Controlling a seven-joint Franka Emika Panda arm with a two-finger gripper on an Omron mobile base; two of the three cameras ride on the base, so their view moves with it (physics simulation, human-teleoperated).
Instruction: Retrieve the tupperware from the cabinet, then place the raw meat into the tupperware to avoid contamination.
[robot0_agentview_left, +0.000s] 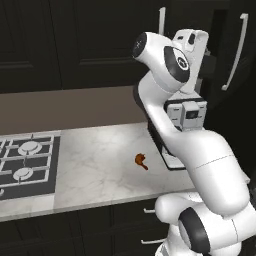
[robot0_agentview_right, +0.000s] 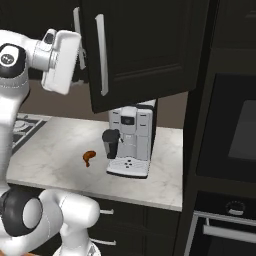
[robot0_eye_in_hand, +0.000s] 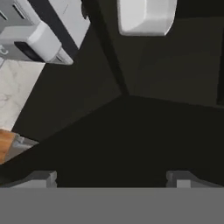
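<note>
The tupperware (robot0_eye_in_hand: 146, 16) is judged to be light, stiff and smooth-walled, so it may slide on the shelf if nudged. A hold across one rim, with one finger inside and one outside the wall, is thought safer than a span across the whole body, which looks too broad for the jaws. In the hand view it is seen as a white, shallow box with rounded corners, resting on the dark inner shelf of the cabinet (robot0_agentview_right: 145, 50), whose door stands swung open above the coffee machine (robot0_agentview_right: 131, 140).

The raw meat (robot0_agentview_left: 141, 160) is judged soft, slightly slippery and very light; it is best pinched across its thicker end instead of the thin dark tip. It is seen as a small reddish-brown drumstick shape lying on the marble counter (robot0_agentview_left: 100, 165), just beside the coffee machine and well apart from the stove (robot0_agentview_left: 25, 165).

The gripper (robot0_eye_in_hand: 112, 178) is held wide, with nothing between its two fingertips (robot0_eye_in_hand: 43, 177), and is pointed sideways at the open door's inner face with the tupperware apart from it, off to the side. The retrieval is judged not yet begun: the container is untouched and the meat remains on the counter.
</note>
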